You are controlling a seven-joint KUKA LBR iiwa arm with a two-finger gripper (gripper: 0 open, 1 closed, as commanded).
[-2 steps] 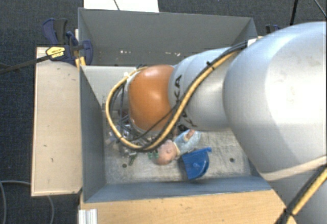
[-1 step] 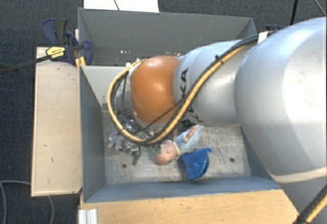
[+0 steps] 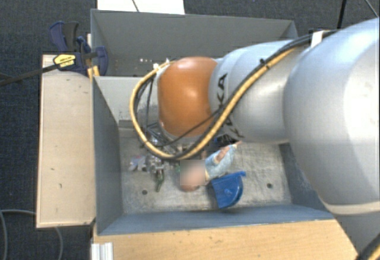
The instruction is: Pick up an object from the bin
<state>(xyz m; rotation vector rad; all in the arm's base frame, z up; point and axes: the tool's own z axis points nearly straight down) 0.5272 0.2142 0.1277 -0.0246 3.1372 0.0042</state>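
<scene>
My gripper (image 3: 157, 171) reaches down to the bin floor at the left of the middle, just below the arm's orange cover. A small grey and purplish thing (image 3: 139, 164) lies right beside it on the left. To its right sits a pale pink rounded thing (image 3: 190, 177), close by but apart from it. Whether anything is between the gripper's tips is hidden by its dark body.
A blue scoop-shaped thing (image 3: 228, 189) lies near the front wall, right of the pink one. A light blue and white thing (image 3: 220, 159) lies just behind it, partly under the arm. The arm covers the back and right of the bin.
</scene>
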